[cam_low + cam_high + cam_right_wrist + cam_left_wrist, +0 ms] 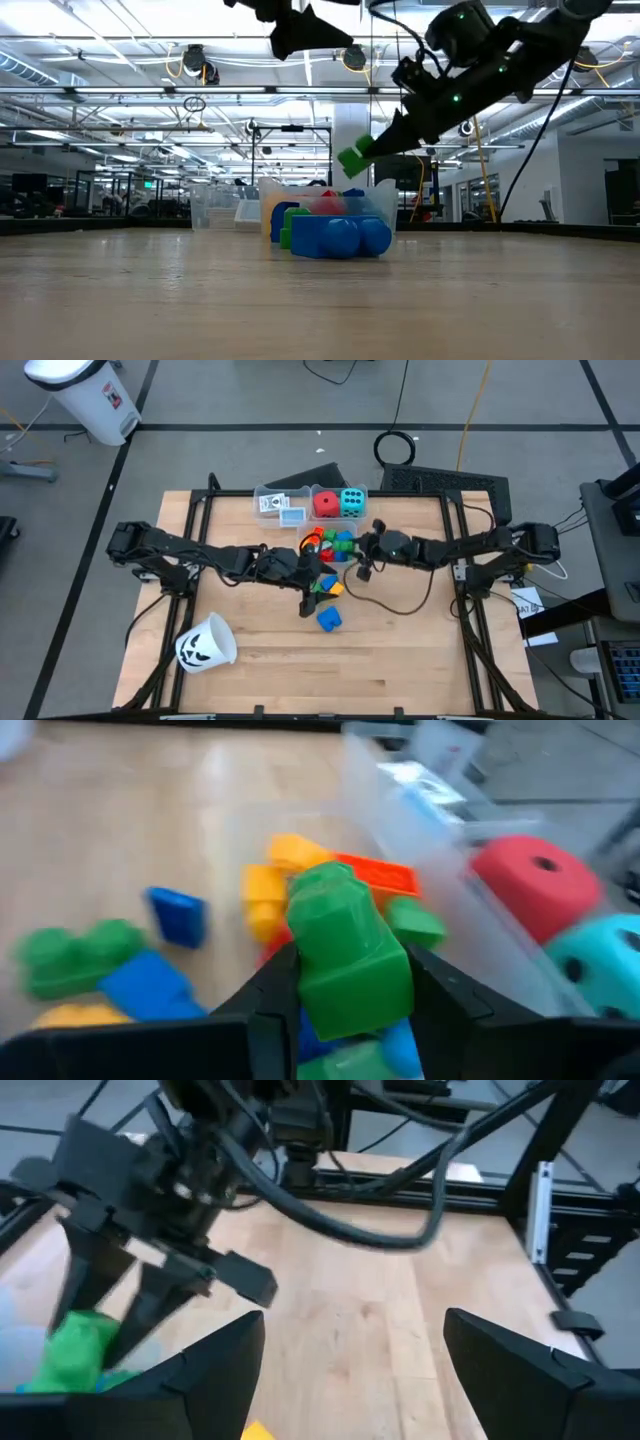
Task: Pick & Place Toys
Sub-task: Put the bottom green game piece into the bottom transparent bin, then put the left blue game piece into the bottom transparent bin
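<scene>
Item: green block (350,955), pinched in right claw (345,980), held above the clear bin (450,890) of blocks. Left claw (350,1370) spread, empty, over the counter (400,650). Step: placing. Next, likely: lower, release into bin.

Blue block (328,619) alone, well to the right of white cup (206,643)
</scene>
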You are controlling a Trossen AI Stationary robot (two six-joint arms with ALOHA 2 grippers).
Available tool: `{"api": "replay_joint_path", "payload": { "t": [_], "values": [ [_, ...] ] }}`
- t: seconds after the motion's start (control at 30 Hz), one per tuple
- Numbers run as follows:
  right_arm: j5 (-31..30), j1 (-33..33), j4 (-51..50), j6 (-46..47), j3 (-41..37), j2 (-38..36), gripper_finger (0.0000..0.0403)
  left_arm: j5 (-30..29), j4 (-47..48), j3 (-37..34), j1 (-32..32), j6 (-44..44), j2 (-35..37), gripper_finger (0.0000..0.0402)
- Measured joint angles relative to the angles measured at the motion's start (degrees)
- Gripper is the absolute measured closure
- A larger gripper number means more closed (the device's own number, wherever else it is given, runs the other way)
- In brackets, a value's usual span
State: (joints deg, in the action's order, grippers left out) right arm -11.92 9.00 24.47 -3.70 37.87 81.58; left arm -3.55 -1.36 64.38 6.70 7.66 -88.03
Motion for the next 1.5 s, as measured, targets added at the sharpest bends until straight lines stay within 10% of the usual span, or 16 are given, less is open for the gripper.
{"api": "replay_joint_path", "payload": {
  "t": [0.33, 0.8, 1.13, 1.5],
  "values": [
    [0.19, 4.98, -1.8, -0.62, 0.09, -0.09, 0.0261, -4.52, 1.94, 0.0, -2.15, -0.04, 0.0, 0.0089],
    [6.01, 3.02, 0.04, 2.73, 0.09, -3.37, 0.0071, -4.56, 5.82, -0.02, -2.77, 1.15, -0.02, 0.0087],
    [5.83, -4.41, -6.85, 3.49, 0.09, -10.84, 0.0088, -12.64, 17.99, -4.98, 1.18, 16.81, -1.47, 0.0103],
    [5.77, -6.87, -5.93, 2.88, 0.07, -11.08, 0.0112, -28.84, -8.17, -22.35, 3.83, 27.09, -5.84, 0.0106]
  ]
}}
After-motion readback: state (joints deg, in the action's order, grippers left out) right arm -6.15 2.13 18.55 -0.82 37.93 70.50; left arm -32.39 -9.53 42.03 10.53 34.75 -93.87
